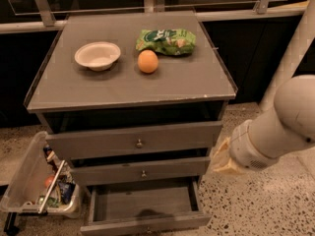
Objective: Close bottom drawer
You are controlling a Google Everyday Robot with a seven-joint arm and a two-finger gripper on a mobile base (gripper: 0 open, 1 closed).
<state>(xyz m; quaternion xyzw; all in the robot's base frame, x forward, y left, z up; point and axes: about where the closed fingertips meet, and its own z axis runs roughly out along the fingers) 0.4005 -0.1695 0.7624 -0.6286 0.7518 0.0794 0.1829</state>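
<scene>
The bottom drawer of the grey-brown cabinet is pulled out, showing its plain, empty wooden tray. Its front lies at the lower edge of the camera view, with the small knob barely visible. My gripper hangs at the end of the white arm, just off the cabinet's right side. It is level with the middle drawer and above and to the right of the open drawer. It touches nothing that I can see.
The top drawer and the middle drawer sit slightly proud of the frame. On the cabinet top are a white bowl, an orange and a green chip bag. A clear bin of clutter stands on the floor at the left. A white post stands behind the arm.
</scene>
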